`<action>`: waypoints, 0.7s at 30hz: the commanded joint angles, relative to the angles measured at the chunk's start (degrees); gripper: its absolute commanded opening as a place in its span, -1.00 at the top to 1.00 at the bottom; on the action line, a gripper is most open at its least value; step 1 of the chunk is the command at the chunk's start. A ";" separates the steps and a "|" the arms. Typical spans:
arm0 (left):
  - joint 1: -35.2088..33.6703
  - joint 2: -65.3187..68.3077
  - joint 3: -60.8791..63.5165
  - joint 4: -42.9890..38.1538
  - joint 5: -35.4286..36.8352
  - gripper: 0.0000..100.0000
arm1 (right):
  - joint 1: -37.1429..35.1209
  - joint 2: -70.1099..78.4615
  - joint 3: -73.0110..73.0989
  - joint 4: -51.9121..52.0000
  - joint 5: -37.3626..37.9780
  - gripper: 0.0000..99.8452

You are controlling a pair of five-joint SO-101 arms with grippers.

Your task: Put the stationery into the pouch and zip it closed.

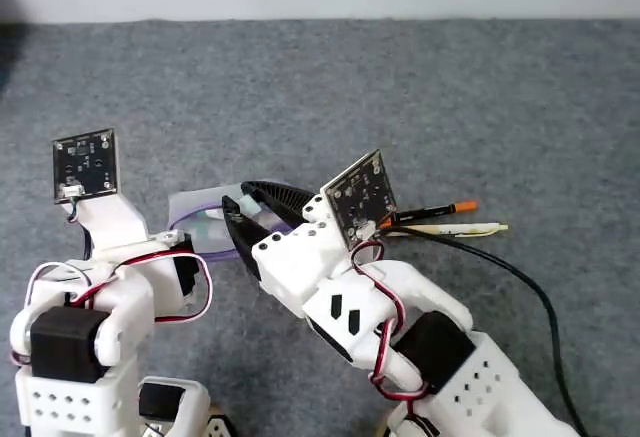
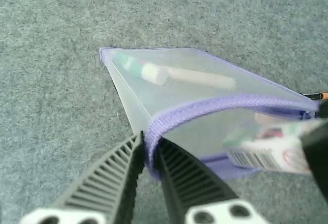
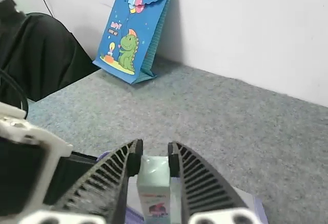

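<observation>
From above, we see the right gripper (image 1: pixel 237 197) clamping a small green box (image 1: pixel 248 201) at the pouch (image 1: pixel 190 212), with pens (image 1: pixel 440 219) at its three o'clock. The left wrist shows us the left gripper (image 2: pixel 148 149) pinched on the pouch's purple zip edge (image 2: pixel 205 108); the right wrist, jaws squeezing the box.

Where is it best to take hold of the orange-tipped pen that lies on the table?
The orange-tipped pen lies flat, a pale pen close beside it. Probably come from above and grip across its dark barrel near the orange end.
</observation>
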 commanded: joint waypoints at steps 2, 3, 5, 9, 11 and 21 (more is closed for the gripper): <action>-0.44 0.35 -2.33 -0.18 0.79 0.98 | -0.04 -0.22 -8.09 6.29 -0.79 0.97; -0.44 0.35 -2.33 -0.18 0.79 0.98 | -0.04 -0.22 -9.14 7.52 -0.79 0.97; -0.44 0.35 -2.33 -0.18 0.79 0.98 | -0.04 -0.22 -10.11 10.15 -0.79 0.97; -0.44 0.35 -2.33 -0.18 0.79 0.98 | -0.04 0.57 -9.76 13.67 -3.08 0.97; -0.44 0.35 -2.33 -0.26 0.79 0.98 | -0.04 1.36 -7.21 9.36 -5.63 0.97; -0.44 0.35 -2.33 -0.18 0.79 0.98 | -0.04 4.88 -1.93 -10.95 -3.96 0.97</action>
